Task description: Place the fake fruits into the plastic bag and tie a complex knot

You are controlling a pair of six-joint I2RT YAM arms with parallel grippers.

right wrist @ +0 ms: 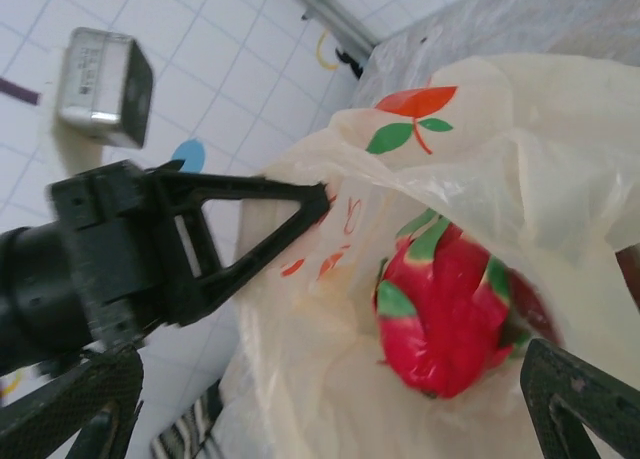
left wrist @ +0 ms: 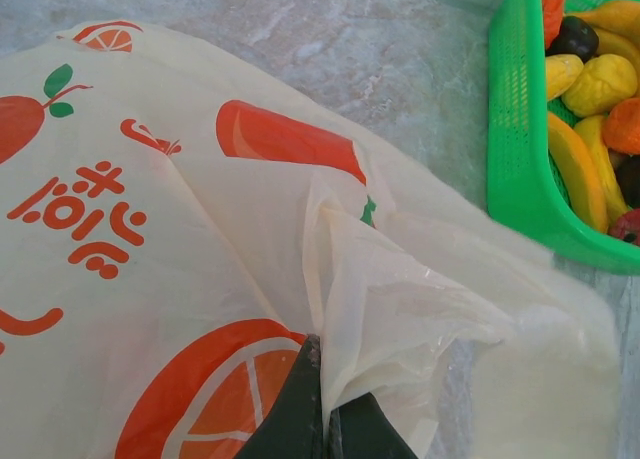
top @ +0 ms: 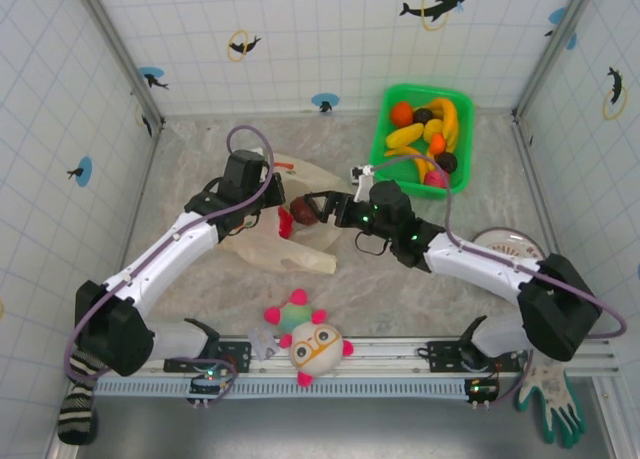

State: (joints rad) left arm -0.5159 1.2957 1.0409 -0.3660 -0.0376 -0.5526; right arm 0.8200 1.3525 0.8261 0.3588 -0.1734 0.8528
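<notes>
Red fruit (right wrist: 450, 319) within plastic bag

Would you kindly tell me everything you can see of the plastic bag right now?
The plastic bag is thin, translucent pale-yellow film printed with orange fruit pictures and lettering. It lies crumpled on the marbled table, left of the green basket. The shut left gripper pinches a fold at its edge, holding the mouth open. A red fruit with green scales sits inside. The open right gripper faces the mouth.
</notes>
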